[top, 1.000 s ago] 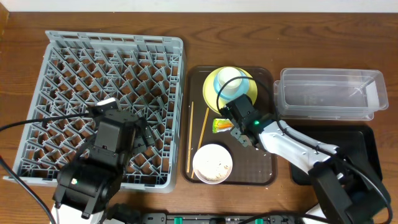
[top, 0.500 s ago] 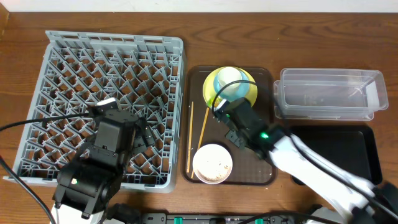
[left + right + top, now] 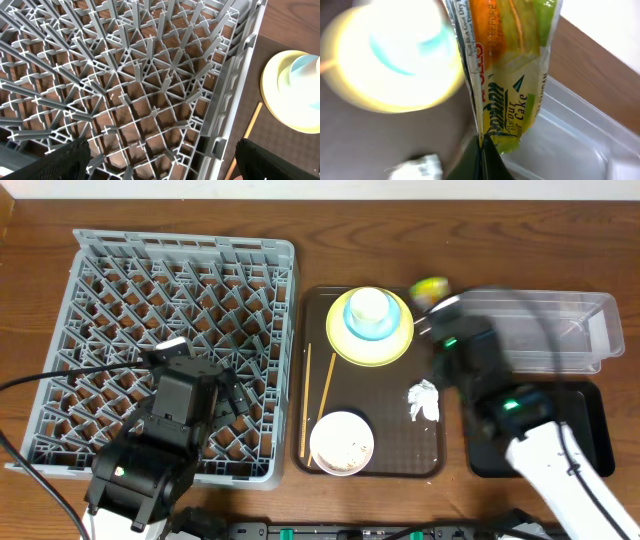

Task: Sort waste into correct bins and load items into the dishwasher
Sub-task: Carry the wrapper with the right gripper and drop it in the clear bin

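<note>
My right gripper [image 3: 441, 308] is shut on the green-and-yellow snack wrapper [image 3: 430, 287] and holds it in the air by the left end of the clear tub [image 3: 540, 330]; the arm is motion-blurred. In the right wrist view the wrapper [image 3: 505, 75] hangs from the shut jaws [image 3: 481, 145] over the tub's edge [image 3: 570, 140]. A crumpled white tissue [image 3: 424, 400] lies on the brown tray [image 3: 390, 455]. The yellow plate [image 3: 396, 348] carries the light blue bowl [image 3: 370, 328] with the white cup [image 3: 368, 304] in it. My left gripper [image 3: 226, 395] is open and empty over the dish rack [image 3: 180, 255].
A white bowl [image 3: 342, 442] with whitish scraps sits at the tray's front. Two chopsticks [image 3: 323, 395] lie along the tray's left side. The black tray [image 3: 592, 420] lies in front of the clear tub, partly under my right arm. The left wrist view shows the rack's lattice [image 3: 150, 75].
My right gripper has lifted the wrapper off the brown tray and swung right and back to the clear tub. The tissue has come into view. The left arm has not moved.
</note>
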Controlling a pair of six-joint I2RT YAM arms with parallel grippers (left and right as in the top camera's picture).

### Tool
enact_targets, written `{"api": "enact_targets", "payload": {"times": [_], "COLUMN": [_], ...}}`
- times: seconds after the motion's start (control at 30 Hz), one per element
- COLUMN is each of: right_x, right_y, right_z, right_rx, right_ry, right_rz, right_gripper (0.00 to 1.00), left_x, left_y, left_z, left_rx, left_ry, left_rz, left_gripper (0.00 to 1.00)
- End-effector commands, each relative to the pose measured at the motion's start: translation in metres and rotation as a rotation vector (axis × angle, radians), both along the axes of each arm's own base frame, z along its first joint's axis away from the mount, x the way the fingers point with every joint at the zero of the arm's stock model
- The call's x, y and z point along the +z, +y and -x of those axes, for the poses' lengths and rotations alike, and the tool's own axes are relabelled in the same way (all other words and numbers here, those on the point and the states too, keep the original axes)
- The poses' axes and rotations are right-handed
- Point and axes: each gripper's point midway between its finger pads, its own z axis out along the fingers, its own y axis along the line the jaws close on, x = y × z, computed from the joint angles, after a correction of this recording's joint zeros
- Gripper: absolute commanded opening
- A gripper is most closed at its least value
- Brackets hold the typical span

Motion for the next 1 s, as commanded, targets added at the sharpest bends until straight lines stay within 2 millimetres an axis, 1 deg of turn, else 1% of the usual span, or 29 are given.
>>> {"api": "enact_targets", "payload": {"times": [0.0,0.1,0.17,0.23,0.37,0.43,0.47,0.5,0.53,0.57,0.67,0.73,0.77,0.87,0.9,0.97], "right_x": [0.001,-0.01,-0.02,-0.035,-0.063,-0.071,-0.074,-0.075,-0.076,-0.074,-0.06,-0.044,-0.034,-0.001,0.01,0.023], "right_y": [-0.055,-0.105,-0.125,-0.136,-0.144,-0.149,-0.151,-0.152,-0.153,-0.153,-0.152,-0.151,-0.147,-0.116,-0.101,-0.078], "right_z": [-0.011,-0.017,-0.018,-0.023,-0.036,-0.041,-0.042,-0.041,-0.04,-0.04,-0.039,-0.035,-0.033,-0.028,-0.023,-0.011], "right_rx": [-0.259,-0.443,-0.529,-0.555,-0.555,-0.564,-0.57,-0.574,-0.576,-0.575,-0.57,-0.575,-0.574,-0.448,-0.388,-0.316], "right_ry": [-0.029,-0.024,-0.01,0.021,0.067,0.071,0.074,0.077,0.08,0.077,0.044,0.013,-0.003,-0.039,-0.041,-0.023], "right_rz": [-0.077,-0.118,-0.144,-0.184,-0.249,-0.259,-0.258,-0.257,-0.257,-0.258,-0.263,-0.285,-0.321,-0.465,-0.522,-0.604], "right_gripper": [0.01,0.01,0.01,0.01,0.01,0.01,0.03,0.25,0.55,0.64,0.7,0.72,0.72,0.7,0.7,0.7], "left_x": [0.006,0.006,0.006,0.006,0.006,0.006,0.006,0.006,0.006,0.006,0.006,0.006,0.006,0.006,0.006,0.006], "left_y": [0.002,0.002,0.002,0.002,0.002,0.002,0.002,0.002,0.002,0.002,0.002,0.002,0.002,0.002,0.002,0.002], "left_z": [-0.001,-0.001,-0.001,-0.001,-0.001,-0.001,-0.001,-0.001,-0.001,-0.001,-0.001,-0.001,-0.001,-0.001,-0.001,-0.001], "left_rx": [-0.002,-0.002,-0.002,-0.002,-0.002,-0.002,-0.002,-0.002,-0.001,-0.002,-0.001,-0.002,-0.001,-0.002,-0.002,-0.002], "left_ry": [-0.013,-0.013,-0.013,-0.013,-0.013,-0.013,-0.013,-0.013,-0.013,-0.013,-0.013,-0.013,-0.013,-0.013,-0.013,-0.013], "left_rz": [-0.008,-0.008,-0.008,-0.009,-0.008,-0.008,-0.008,-0.008,-0.009,-0.009,-0.009,-0.009,-0.009,-0.008,-0.008,-0.008], "left_gripper": [0.94,0.94,0.94,0.94,0.94,0.94,0.94,0.94,0.94,0.94,0.94,0.94,0.94,0.94,0.94,0.94]}}
